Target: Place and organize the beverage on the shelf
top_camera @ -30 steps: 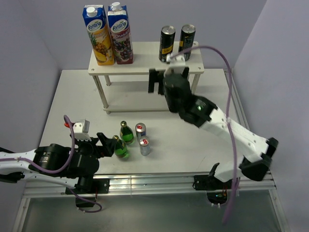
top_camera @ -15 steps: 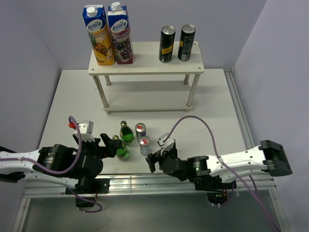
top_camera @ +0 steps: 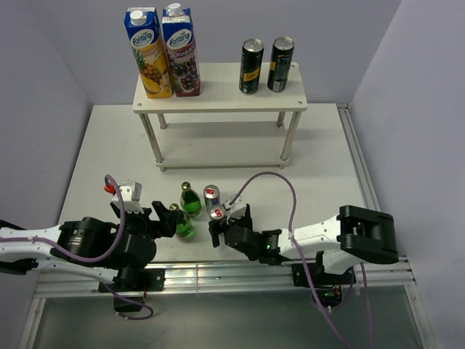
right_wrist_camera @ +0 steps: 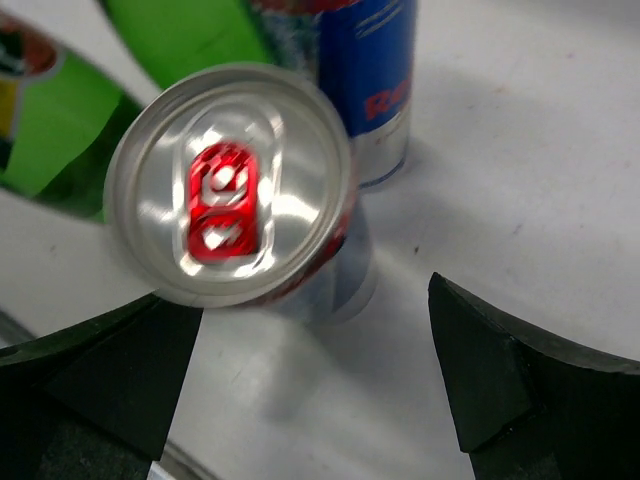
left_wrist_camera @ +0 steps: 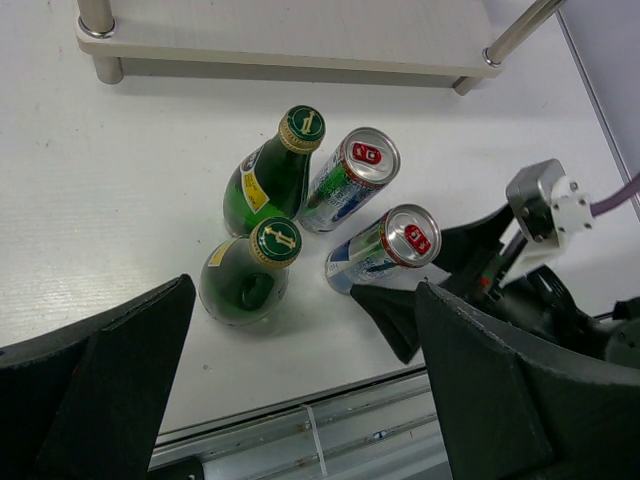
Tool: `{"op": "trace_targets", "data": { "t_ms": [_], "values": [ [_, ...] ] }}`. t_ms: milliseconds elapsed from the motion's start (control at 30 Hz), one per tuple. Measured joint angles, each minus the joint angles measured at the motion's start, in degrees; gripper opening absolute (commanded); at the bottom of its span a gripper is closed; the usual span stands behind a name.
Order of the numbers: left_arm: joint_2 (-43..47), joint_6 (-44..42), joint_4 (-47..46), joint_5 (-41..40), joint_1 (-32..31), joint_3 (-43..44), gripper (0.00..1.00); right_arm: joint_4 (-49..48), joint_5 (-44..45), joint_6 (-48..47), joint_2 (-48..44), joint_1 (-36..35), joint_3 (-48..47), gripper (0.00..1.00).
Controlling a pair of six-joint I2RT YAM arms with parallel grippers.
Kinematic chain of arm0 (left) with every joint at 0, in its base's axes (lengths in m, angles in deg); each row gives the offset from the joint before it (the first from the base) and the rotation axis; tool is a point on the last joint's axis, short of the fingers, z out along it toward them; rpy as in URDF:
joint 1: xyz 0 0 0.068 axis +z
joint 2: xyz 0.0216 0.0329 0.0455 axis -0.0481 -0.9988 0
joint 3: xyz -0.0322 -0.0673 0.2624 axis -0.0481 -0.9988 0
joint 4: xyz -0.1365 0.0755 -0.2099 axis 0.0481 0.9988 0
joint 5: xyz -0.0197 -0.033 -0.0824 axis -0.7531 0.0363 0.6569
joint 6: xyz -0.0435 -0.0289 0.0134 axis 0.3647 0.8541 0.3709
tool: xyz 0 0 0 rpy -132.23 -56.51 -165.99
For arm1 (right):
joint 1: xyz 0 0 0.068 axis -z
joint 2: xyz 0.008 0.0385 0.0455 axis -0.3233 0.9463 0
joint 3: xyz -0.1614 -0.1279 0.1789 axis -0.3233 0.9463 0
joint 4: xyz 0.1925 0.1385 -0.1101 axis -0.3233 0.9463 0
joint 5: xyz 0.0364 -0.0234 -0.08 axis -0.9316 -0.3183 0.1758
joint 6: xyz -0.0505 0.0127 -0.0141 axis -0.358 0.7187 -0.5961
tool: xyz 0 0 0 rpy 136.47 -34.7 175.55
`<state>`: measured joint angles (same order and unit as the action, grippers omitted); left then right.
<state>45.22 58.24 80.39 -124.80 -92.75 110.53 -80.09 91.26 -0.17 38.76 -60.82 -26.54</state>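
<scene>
The right gripper [right_wrist_camera: 312, 298] has swung back from the shelf [top_camera: 218, 102] — both dark cans [top_camera: 251, 67] now stand on top, far right — and hangs wide open over the near silver can [top_camera: 217, 219], seemingly not touching it, so that can likely goes next. The left gripper [left_wrist_camera: 295, 320] gapes empty by the bottles [left_wrist_camera: 250, 275].

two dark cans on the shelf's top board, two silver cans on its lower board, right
No: the silver cans stand on the table in front of the shelf, not its lower board, per the top external view. The dark cans are on top.
</scene>
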Motion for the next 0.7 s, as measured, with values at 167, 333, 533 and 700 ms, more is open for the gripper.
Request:
{"op": "trace_targets", "data": {
  "t_ms": [167,333,533,700],
  "values": [
    [0.02,-0.02,0.0,0.0,0.0,0.02,0.99,-6.47,0.5,-2.89,6.16,3.19,-1.6,0.93],
    [0.42,-0.02,-0.02,0.0,0.0,0.0,0.99,-11.39,0.87,-5.6,11.93,4.52,-3.98,0.47],
    [2.54,-0.09,-0.04,0.0,0.0,-0.13,0.99,-10.47,2.91,-5.95,12.2,4.94,-4.63,0.0],
    [4.2,-0.44,-0.31,0.02,0.0,-0.24,0.99,1.64,6.93,-1.75,3.96,4.94,-4.5,0.0]
  ]
}}
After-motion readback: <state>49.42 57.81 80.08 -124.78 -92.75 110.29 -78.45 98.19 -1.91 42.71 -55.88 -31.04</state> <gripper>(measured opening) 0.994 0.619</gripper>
